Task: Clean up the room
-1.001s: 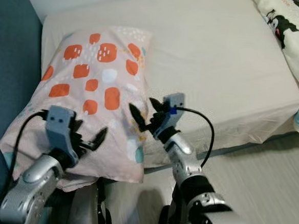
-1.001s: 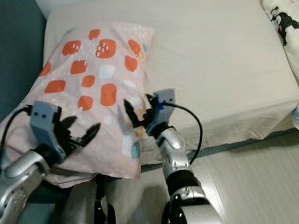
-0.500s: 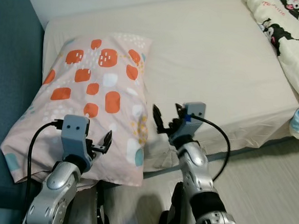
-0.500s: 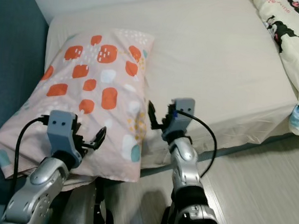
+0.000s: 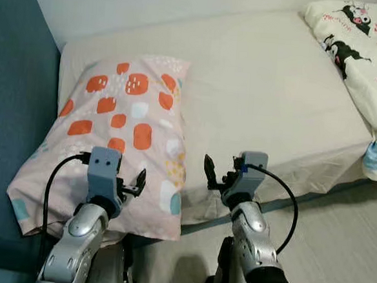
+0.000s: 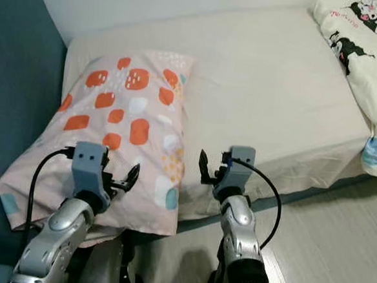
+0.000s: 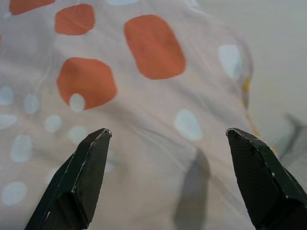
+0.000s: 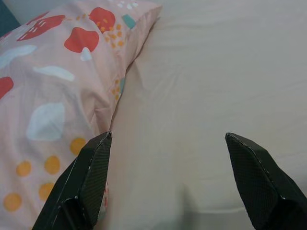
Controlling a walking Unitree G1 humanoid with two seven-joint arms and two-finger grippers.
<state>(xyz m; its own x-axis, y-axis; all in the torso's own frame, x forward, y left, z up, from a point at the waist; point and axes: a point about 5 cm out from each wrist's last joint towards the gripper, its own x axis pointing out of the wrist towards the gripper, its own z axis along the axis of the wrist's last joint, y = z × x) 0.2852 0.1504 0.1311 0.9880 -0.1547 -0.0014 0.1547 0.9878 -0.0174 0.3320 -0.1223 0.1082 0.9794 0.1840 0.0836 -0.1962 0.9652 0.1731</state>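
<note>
Now the pink pillow point(image 5: 121, 130) lies at the bed's point(image 5: 276, 96) left end. Above its near edge the left gripper point(image 7: 168, 179) is spread wide; the right gripper point(image 8: 168, 184), also wide, hovers beside it over the sheet.

matt cloth pillow point(image 5: 122, 120), smooth cloth sheet point(image 5: 269, 95)

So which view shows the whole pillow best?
The left eye view: the pillow lies whole at the bed's head end. The right eye view matches. The wrist views catch patches only, between the left open pincer's fingers and to the left of the right one's.

Blanket point(image 5: 362, 69) cut off at right edge; pillow point(image 5: 111, 136) near end behind left arm.
</note>
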